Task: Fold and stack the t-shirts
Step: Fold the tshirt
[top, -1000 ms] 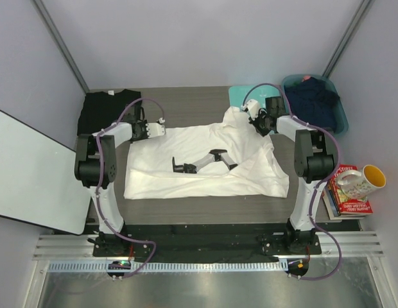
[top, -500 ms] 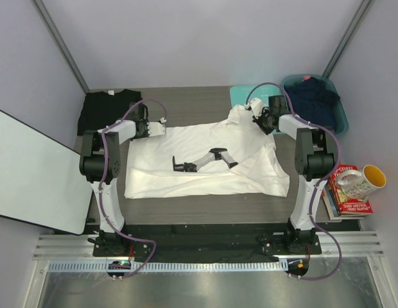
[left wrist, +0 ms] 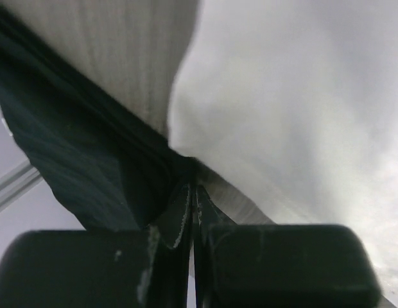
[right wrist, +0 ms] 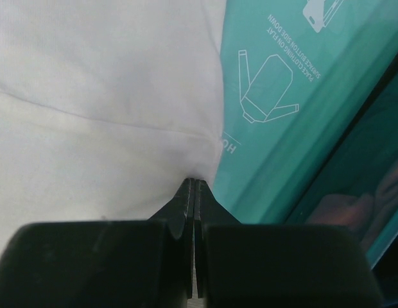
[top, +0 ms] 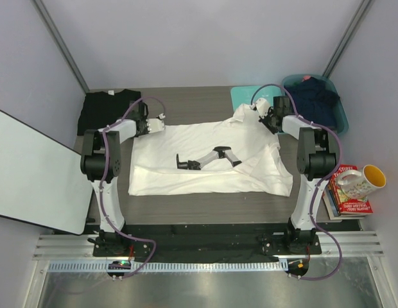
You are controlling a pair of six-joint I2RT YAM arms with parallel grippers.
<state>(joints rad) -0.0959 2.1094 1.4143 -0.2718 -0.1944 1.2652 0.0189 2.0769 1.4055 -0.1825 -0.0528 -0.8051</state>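
Jaws of left gripper [top: 159, 124] and right gripper [top: 252, 109] pinch the white t-shirt's [top: 205, 173] far corners, seemingly to spread it flat for folding; black t-shirt [top: 106, 108] lies beside its far-left corner.

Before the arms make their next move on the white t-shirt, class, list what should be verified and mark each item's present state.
1. Left fingers shut on the white t-shirt at its far corner: ok.
2. Right fingers shut on its other far corner: ok.
3. White t-shirt lying flat: not ok, its right side is bunched and creased.
4. Left fingers free of the black t-shirt: cannot tell, dark cloth sits right beside them.
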